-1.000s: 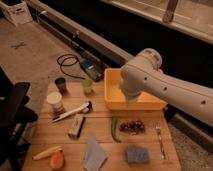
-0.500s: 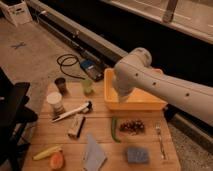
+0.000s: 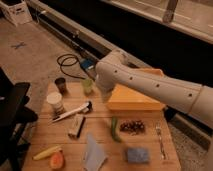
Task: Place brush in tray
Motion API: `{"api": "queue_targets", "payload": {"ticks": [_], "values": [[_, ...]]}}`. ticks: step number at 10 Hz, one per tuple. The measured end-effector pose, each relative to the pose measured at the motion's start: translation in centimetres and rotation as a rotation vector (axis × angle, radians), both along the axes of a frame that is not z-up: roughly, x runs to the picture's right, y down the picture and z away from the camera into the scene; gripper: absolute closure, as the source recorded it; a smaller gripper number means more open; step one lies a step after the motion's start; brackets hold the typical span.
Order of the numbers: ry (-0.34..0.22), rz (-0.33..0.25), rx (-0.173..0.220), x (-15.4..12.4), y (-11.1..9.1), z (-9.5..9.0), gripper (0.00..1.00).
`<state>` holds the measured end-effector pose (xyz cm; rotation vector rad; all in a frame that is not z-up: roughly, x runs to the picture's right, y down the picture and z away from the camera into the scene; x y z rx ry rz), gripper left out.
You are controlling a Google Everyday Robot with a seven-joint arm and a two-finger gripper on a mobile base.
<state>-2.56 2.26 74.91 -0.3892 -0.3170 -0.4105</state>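
Item: brush [image 3: 71, 112]. It lies flat on the wooden slatted surface [image 3: 150, 155], well left of the tray [image 3: 132, 97] and apart from it, just beside a white cup [image 3: 55, 102]. It has a slim, pale, smooth handle. The long axis runs on a slant, with the handle end away from the tray and the small dark head towards it. Nothing rests on it.

Item: tool [image 3: 103, 94]. It sits at the end of the white, hard-shelled arm [image 3: 150, 85], over the far part of the surface just left of the tray's near-left corner, beside a green cup [image 3: 88, 86]. The shell masks most of it. The jaws stand wide, and nothing shows held.

Governing relation: the brush lies left of the tool and nearer the camera, its head end the closer. In my judgement the tool must travel away from the tray, descend, and set its jaws across the slanted handle.

Item: tray. A yellow plastic, rigid rectangle with raised walls and a rim. The arm crosses above it, so the interior is largely hidden.
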Motion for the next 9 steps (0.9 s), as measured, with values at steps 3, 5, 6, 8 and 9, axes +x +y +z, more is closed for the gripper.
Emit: {"api": "queue_targets", "payload": {"ticks": [3, 5, 6, 8, 9], "values": [[-0.027, -0.019, -0.023, -3.2, 0.5, 1.6, 0.35], [-0.053, -0.054, -0.045, -6.6, 1.5, 2.6, 0.35], [-0.082, -0.072, -0.063, -8.8, 2.3, 3.1, 0.35], [-0.092, -0.076, -0.061, -9.3, 2.5, 3.2, 0.35], [-0.091, -0.076, -0.061, -9.3, 2.5, 3.2, 0.35]]}}
